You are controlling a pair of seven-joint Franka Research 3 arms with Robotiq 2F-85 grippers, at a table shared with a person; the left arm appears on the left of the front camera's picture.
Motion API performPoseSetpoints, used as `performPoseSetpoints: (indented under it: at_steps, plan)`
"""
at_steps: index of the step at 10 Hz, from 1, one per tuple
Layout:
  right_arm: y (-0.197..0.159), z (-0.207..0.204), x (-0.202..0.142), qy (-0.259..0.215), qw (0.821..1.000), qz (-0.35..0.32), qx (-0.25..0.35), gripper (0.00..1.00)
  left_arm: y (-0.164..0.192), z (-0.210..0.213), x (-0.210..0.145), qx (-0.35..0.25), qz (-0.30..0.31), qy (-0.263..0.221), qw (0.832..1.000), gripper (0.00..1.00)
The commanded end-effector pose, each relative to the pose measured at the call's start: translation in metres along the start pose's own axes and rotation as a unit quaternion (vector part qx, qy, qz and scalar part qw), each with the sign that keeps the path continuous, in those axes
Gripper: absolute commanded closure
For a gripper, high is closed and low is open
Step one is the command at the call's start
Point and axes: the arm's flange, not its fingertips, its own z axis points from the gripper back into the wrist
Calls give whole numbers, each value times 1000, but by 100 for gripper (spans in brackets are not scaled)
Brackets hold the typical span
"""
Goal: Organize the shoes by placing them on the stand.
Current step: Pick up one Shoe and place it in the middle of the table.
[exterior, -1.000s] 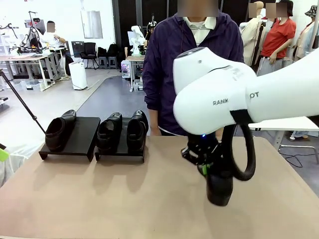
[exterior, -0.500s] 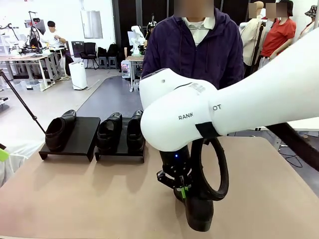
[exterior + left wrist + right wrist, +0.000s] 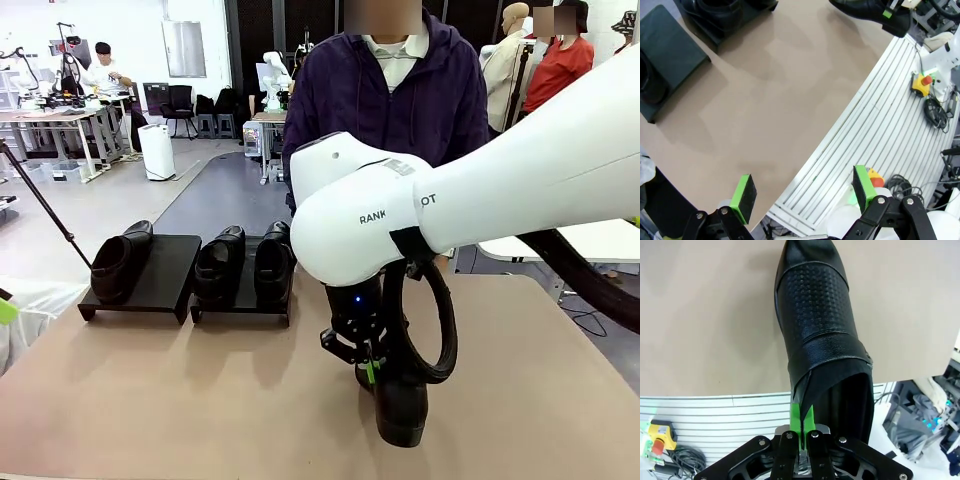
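My right gripper (image 3: pixel 371 372) is shut on the side of the collar of a glossy black shoe (image 3: pixel 402 412), which hangs about level just above the table's middle front. In the right wrist view the green pads (image 3: pixel 796 415) pinch that shoe (image 3: pixel 815 320) at its collar. The left stand (image 3: pixel 165 268) carries one shoe (image 3: pixel 113 264) on its left half. On the right stand (image 3: pixel 240 308) sit two shoes (image 3: pixel 220 262) side by side. My left gripper (image 3: pixel 803 192) hangs open over the table's near edge with nothing between its fingers; the held shoe (image 3: pixel 867 9) lies far off at the top.
A person in a purple jacket (image 3: pixel 385 90) stands at the far side behind the stands. The tan tabletop (image 3: pixel 150 400) lies bare in front of the stands. Below the table edge sit a yellow emergency-stop box (image 3: pixel 920 83) and cables.
My right arm has swung left and toward the near edge with the shoe in its grip, and come down slightly. The stands and their shoes are unmoved.
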Motion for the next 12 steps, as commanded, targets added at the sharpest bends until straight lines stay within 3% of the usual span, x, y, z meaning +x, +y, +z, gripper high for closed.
performPoseSetpoints:
  at_steps: [1,3,7,9,12]
  plan:
    - [4,0,-6,1,1000,3,1,100,1,-1,0,1,0,-3,1000,0]
    - [6,-9,7,-22,999,22,7,100,1,-1,0,1,0,-3,1000,0]
    - [43,-13,-4,-111,993,-18,36,100,1,-1,0,1,0,-3,1000,0]
    - [71,-10,-3,-123,992,7,39,100,1,-1,0,1,0,-3,1000,0]
    - [97,-25,15,-127,991,-48,-1,100,1,-1,0,1,0,-3,1000,0]
